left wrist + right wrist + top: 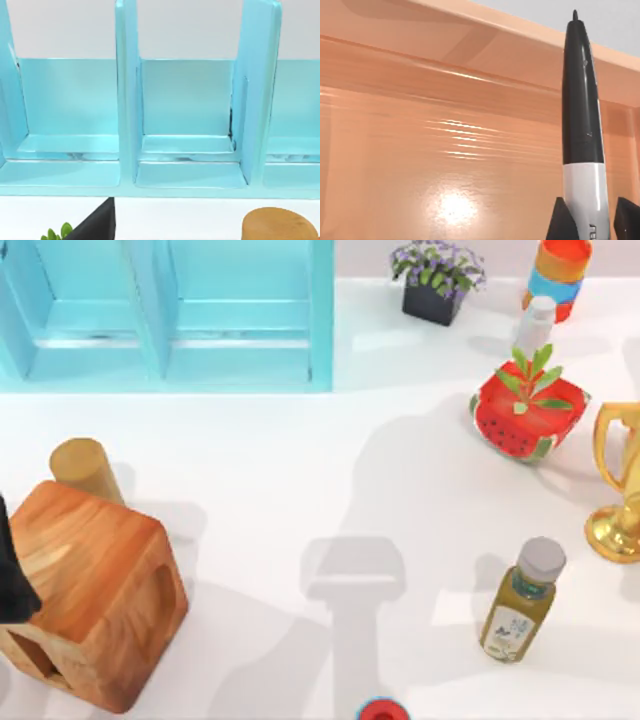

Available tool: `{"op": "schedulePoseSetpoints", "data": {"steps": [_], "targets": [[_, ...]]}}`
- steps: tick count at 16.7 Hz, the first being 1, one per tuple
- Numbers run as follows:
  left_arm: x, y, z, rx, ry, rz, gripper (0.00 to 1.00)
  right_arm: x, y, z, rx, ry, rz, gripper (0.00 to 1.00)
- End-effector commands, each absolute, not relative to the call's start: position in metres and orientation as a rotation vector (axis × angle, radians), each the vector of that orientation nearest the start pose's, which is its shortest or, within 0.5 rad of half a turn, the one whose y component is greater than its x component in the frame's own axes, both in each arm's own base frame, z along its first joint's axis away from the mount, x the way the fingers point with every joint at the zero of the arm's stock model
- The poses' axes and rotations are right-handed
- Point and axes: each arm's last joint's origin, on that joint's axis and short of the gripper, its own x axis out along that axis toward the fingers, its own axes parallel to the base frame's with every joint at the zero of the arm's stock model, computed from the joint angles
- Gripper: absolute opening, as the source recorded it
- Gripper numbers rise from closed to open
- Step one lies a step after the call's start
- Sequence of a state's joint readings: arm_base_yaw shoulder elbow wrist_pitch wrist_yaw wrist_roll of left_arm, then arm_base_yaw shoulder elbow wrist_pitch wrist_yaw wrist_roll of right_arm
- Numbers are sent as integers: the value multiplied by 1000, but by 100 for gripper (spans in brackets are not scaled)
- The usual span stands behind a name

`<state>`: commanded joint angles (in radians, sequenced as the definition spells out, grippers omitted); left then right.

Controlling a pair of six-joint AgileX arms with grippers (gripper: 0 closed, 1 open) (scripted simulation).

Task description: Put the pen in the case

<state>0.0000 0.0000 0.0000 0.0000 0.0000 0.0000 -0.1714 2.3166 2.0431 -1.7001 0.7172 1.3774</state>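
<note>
The pen point(582, 125) stands upright in the right wrist view, its black cap on top and its white barrel with dark print below. My right gripper point(592, 222) is shut on the white barrel, and a dark fingertip point(561, 222) shows on each side of it. Close behind the pen is a glossy orange surface with a raised rim, which I take to be the case point(445, 150). Whether the pen touches it I cannot tell. My left arm point(12, 570) is a dark shape parked at the table's left edge.
A wooden block point(95, 595) with openings and a wooden cylinder point(85, 468) sit at the left. A blue shelf unit point(170, 315) spans the back left. A juice bottle point(522, 600), gold trophy point(620, 490), watermelon pot point(525, 410), potted plant point(435, 280) and a small red disc point(380, 710) are scattered around.
</note>
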Motion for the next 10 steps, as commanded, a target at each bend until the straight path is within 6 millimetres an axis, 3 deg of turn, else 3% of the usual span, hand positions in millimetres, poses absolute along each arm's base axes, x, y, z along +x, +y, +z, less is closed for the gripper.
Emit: {"op": "schedulePoseSetpoints", "data": {"steps": [5,10], "targets": [[106,-1,160,0,0,0,100,410,-86,196,359,1099,-1645,0],[106,-1,160,0,0,0,100,390,-87,156,327,1125,-1646,0]]}}
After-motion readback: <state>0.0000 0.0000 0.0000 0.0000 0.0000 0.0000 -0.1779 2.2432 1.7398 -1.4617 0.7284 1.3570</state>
